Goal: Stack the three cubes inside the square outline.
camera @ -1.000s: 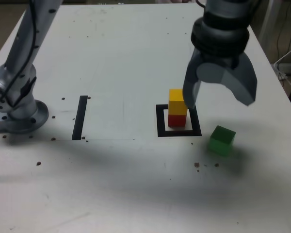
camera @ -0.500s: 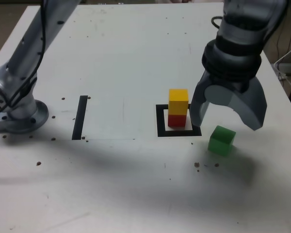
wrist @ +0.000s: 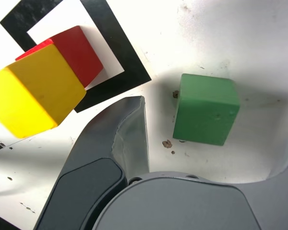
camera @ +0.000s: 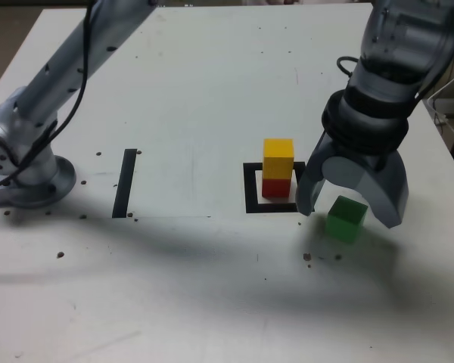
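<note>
White counter [camera: 197, 91] is seen bearing the square outline [camera: 250, 189], where the yellow cube [camera: 278, 158] is stacked on the red cube [camera: 275, 186], while the green cube [camera: 345, 218] is straddled by wide-open jaws of the gripper [camera: 348, 208].

Matt green cube [wrist: 206, 109], matt yellow cube [wrist: 34, 90], smooth grey plastic-looking jaws, speckled white table [camera: 212, 91]

White speckled table [camera: 197, 98], cables [camera: 448, 94] beside
</note>
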You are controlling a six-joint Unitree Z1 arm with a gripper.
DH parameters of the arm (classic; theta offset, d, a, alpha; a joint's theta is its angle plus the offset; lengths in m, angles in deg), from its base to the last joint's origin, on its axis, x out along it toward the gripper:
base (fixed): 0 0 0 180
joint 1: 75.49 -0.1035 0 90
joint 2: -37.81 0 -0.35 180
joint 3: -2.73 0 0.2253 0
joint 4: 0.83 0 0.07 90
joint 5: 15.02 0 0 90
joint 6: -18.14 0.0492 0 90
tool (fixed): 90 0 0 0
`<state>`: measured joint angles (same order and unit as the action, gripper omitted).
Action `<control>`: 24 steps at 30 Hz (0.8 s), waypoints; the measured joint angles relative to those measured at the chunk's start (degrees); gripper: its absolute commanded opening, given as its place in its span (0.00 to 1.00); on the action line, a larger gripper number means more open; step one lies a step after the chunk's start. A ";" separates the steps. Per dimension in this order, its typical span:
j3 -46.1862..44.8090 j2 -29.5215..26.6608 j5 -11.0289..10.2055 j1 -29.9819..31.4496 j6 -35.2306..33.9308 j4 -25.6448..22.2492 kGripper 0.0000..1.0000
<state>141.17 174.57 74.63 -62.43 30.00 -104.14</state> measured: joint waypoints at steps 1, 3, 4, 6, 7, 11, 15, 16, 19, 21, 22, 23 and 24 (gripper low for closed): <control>0.10 0.33 0.16 -0.13 0.09 0.00 0.94; 0.35 1.06 0.44 -0.34 0.19 0.00 0.92; 0.41 1.25 0.46 -0.38 0.20 0.00 0.92; 0.98 1.84 0.82 -0.47 0.26 0.01 0.89; 1.11 2.13 0.95 -0.47 0.26 0.01 0.88; 1.11 2.67 1.30 -0.47 0.26 0.01 0.79; 1.20 3.07 1.63 -0.47 -0.01 -0.12 0.63; 1.21 3.13 1.59 -0.47 -0.11 -0.19 0.58; 1.29 3.14 1.09 -0.47 -0.40 -0.36 0.46; 1.29 3.14 0.70 -0.42 -0.57 -0.38 0.41; 1.29 3.14 0.56 -0.37 -0.63 -0.38 0.39; 1.29 3.14 0.52 -0.32 -0.65 -0.38 0.38; 1.29 3.14 0.51 -0.28 -0.65 -0.38 0.38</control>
<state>142.47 177.71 75.14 -62.71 29.35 -104.51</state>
